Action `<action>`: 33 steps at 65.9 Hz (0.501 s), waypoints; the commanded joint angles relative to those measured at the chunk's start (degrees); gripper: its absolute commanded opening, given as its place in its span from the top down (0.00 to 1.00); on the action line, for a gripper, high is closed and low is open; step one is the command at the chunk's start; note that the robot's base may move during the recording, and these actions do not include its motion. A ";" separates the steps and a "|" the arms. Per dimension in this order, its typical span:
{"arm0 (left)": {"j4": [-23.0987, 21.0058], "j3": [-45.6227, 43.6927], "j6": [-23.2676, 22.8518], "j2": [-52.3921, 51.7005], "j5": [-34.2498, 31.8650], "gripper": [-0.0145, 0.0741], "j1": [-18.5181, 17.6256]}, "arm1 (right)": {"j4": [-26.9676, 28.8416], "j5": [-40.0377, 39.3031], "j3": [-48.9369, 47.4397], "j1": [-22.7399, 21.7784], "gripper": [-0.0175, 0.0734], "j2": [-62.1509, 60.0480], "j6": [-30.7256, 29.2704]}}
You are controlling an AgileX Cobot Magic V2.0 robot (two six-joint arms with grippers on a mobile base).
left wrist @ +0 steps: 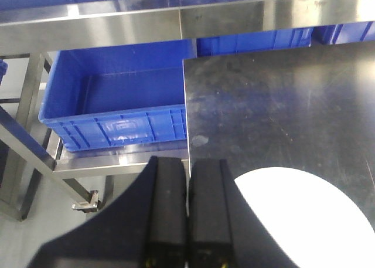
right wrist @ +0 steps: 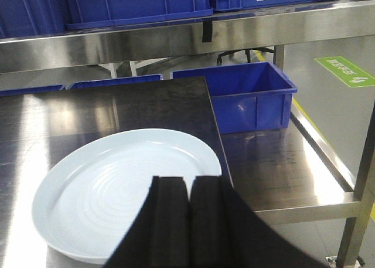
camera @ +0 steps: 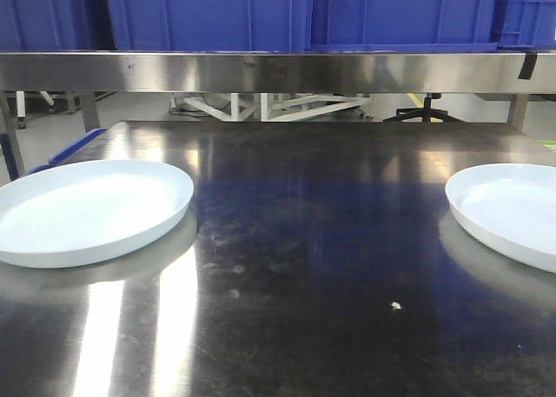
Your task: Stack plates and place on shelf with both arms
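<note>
Two plates lie flat on the bench (camera: pixel 304 241), unstacked. The left plate (camera: pixel 91 208) sits near the bench's left edge and the right plate (camera: pixel 512 210) by its right edge, partly cut off by the frame. They are well apart, with bare steel between them.

I judge the task to be at its very start. Neither plate is lifted or set on the other, and the shelf (camera: pixel 278 71) above the bench's far edge shows only blue crates (camera: pixel 208 15) along it. Everything is left to do: take up one plate, set it on its twin, and raise the pair onto the shelf with both arms.

The front view gives both plates and the gap between them, but neither arm. The wrist views supply those. The left pincer (left wrist: pixel 187 162) is clenched on nothing, its fingers pressed together. It hangs over the bench's left edge, just beside the left plate's rim. The right pincer (right wrist: pixel 186 183) is likewise clenched and empty, over the right plate's near rim; whether it touches I cannot tell.

Only the right wrist view shows faint rings in that plate's floor and a right lower crate (right wrist: pixel 252 98) beyond the bench's right edge. Only the left wrist view shows more than the rim of a left lower crate (left wrist: pixel 117 109) beyond the left edge.
</note>
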 commanded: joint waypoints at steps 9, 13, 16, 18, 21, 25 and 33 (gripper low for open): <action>0.41 -1.56 0.02 -0.85 -4.73 0.74 -0.42 | -0.32 -5.09 -0.01 -0.42 0.75 -1.09 -0.62; 0.41 -1.56 0.02 -0.85 -4.73 0.74 -0.42 | -0.32 -5.09 -0.01 -0.42 0.75 -1.09 -0.62; 0.41 -1.56 0.02 -0.85 -4.73 0.74 -0.42 | -0.32 -5.09 -0.01 -0.42 0.75 -1.09 -0.62; 0.41 -1.56 0.02 -0.85 -4.73 0.74 -0.42 | -0.32 -5.09 -0.01 -0.42 0.75 -1.09 -0.62; 0.41 -1.56 0.02 -0.85 -4.73 0.74 -0.42 | -0.32 -5.09 -0.01 -0.42 0.75 -1.09 -0.62; 0.41 -1.56 0.02 -0.85 -4.73 0.74 -0.42 | -0.32 -5.09 -0.01 -0.42 0.75 -1.09 -0.62; 0.41 -1.56 0.02 -0.85 -4.73 0.74 -0.42 | -0.32 -5.09 -0.01 -0.42 0.75 -1.09 -0.62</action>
